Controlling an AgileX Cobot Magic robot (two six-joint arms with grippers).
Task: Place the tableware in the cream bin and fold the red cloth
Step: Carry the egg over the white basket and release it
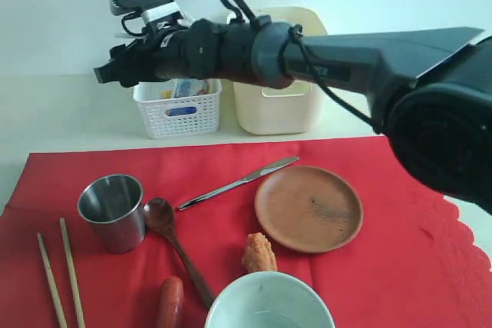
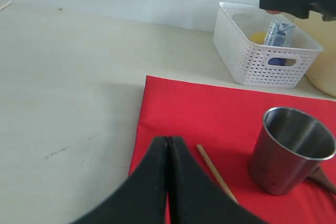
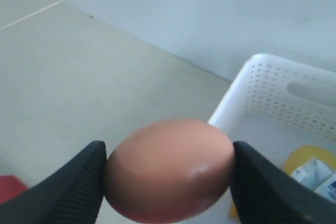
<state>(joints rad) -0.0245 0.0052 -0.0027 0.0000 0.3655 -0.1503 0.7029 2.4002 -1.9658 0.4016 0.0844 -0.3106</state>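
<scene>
- Exterior view: the right gripper (image 1: 104, 74) reaches across to the left side and hangs over the left end of the white perforated lattice basket (image 1: 178, 117). The tall cream-yellow plastic bin (image 1: 280, 109) stands just beside that basket.
- And the tableware? All of it lies on the bright-red cloth (image 1: 400, 197), well apart from that gripper and nearer the camera: the shiny steel cup (image 1: 113, 211), two wooden chopsticks (image 1: 71, 274), the dark wooden spoon (image 1: 159, 215), the silver table knife (image 1: 238, 183), the round brown plate (image 1: 307, 207) and the pale white-green bowl (image 1: 269, 301).
- Left wrist view: the left gripper (image 2: 168, 148) has its jaws pressed together with nothing between them, over the cloth's edge. The steel cup stands upright near it, and one chopstick lies between the two.
- Right wrist view: the right gripper's black fingers (image 3: 79, 182) stand wide, clamped on either side of a brown egg (image 3: 168, 169). The egg hangs by the basket's rim, and a small blue-and-white carton (image 3: 320, 177) lies inside.
</scene>
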